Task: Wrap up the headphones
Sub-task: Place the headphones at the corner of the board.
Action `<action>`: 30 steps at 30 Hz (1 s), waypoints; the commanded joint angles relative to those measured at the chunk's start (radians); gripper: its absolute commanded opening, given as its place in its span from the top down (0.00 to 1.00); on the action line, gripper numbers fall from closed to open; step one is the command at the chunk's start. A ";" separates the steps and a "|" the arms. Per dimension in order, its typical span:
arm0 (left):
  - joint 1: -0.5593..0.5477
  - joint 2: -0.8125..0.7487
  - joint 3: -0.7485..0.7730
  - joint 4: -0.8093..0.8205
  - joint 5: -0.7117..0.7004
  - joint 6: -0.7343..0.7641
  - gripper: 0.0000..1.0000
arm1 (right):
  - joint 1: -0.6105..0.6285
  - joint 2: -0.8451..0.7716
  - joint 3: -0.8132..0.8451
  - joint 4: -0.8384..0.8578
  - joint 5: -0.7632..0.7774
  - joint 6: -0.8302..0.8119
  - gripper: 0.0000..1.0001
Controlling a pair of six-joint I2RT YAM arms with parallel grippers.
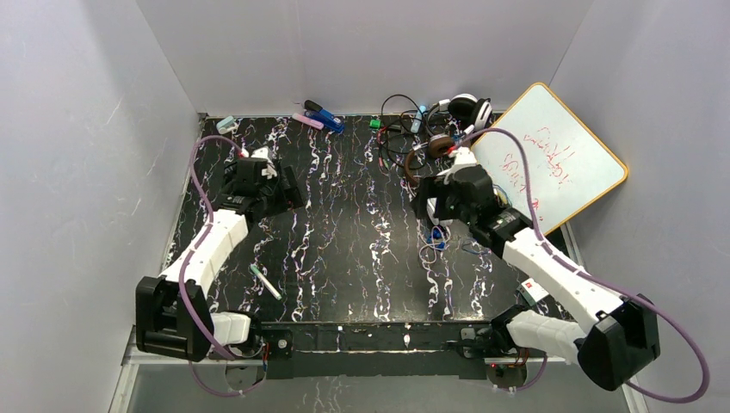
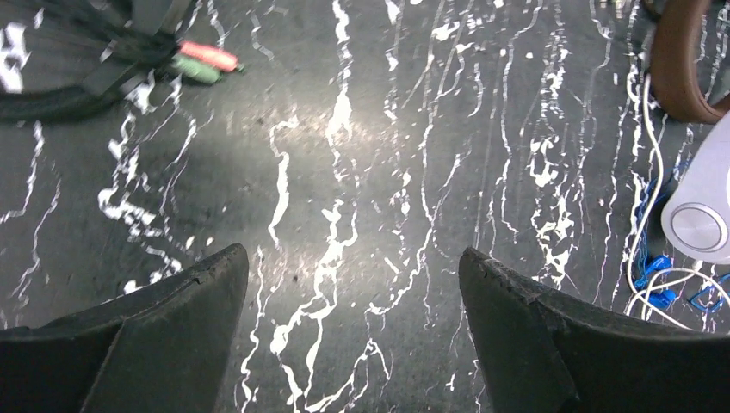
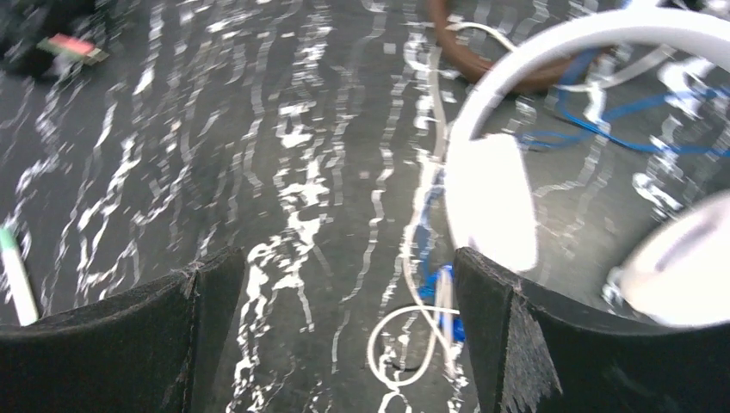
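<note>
The headphones (image 1: 441, 129) lie in a tangle at the back of the table, with black cords, a white-and-black set and a brown ear cup (image 1: 440, 144). My right gripper (image 1: 428, 206) hangs open just in front of them. In its wrist view the right gripper (image 3: 349, 262) holds nothing; a white headband (image 3: 551, 52), a white ear cup (image 3: 680, 267) and a looped white cord (image 3: 413, 340) lie beside its right finger. My left gripper (image 1: 284, 185) is open over bare table at the left. Its view shows the left gripper (image 2: 353, 258) empty, a brown headband and a white ear cup (image 2: 702, 206) far right.
A whiteboard (image 1: 551, 159) leans at the back right. A blue stapler (image 1: 325, 116), a pink item (image 1: 307, 120) and a green item (image 1: 375, 123) line the back edge. A marker (image 1: 265, 281) lies near the front left. Pink and green plugs (image 2: 207, 60) end a black cable.
</note>
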 commanded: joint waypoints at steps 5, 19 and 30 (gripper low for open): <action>-0.065 0.100 0.028 0.150 -0.013 0.086 0.12 | -0.184 0.070 0.066 -0.088 0.075 0.085 0.01; -0.057 0.459 0.292 0.098 -0.111 0.185 0.24 | -0.192 0.181 0.108 -0.058 0.101 0.034 0.01; -0.009 0.664 0.491 -0.002 -0.118 0.175 0.53 | -0.192 0.300 0.143 -0.043 0.082 -0.001 0.01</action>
